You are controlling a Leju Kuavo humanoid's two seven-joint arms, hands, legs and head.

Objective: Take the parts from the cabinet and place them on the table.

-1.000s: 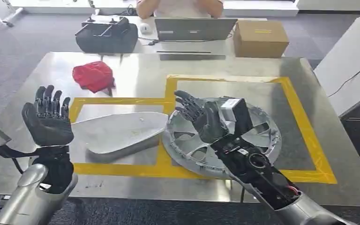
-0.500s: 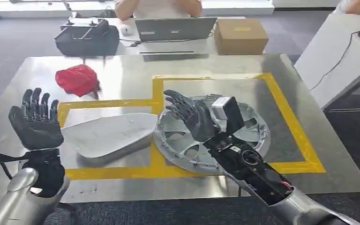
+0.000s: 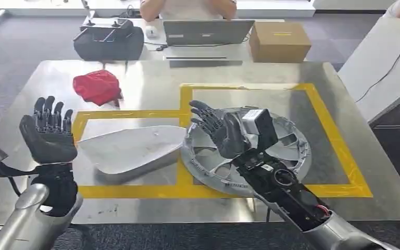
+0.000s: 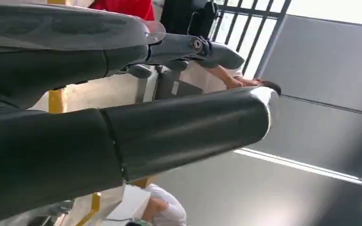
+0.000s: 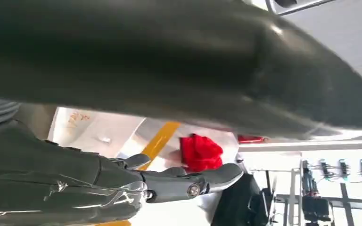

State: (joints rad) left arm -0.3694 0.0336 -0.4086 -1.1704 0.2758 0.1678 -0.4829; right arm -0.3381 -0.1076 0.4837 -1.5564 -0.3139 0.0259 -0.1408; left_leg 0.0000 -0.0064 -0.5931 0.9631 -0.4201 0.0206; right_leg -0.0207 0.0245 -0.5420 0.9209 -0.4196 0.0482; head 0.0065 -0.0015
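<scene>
Steel table point(image 3: 151, 78) swings back sideways in head view: camera motion, parts static | left hand point(image 3: 48, 136) raised, released, flat panel point(image 3: 135, 148) just beyond it | right hand point(image 3: 220, 130) spread empty above wheel cover point(image 3: 286, 151) | both parts placed.

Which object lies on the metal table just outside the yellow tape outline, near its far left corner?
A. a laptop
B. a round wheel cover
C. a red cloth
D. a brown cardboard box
C. The red cloth lies on the metal table, beyond the yellow tape outline; the round wheel cover lies inside the outline, and the cardboard box and laptop stand on the other desk behind.
</scene>
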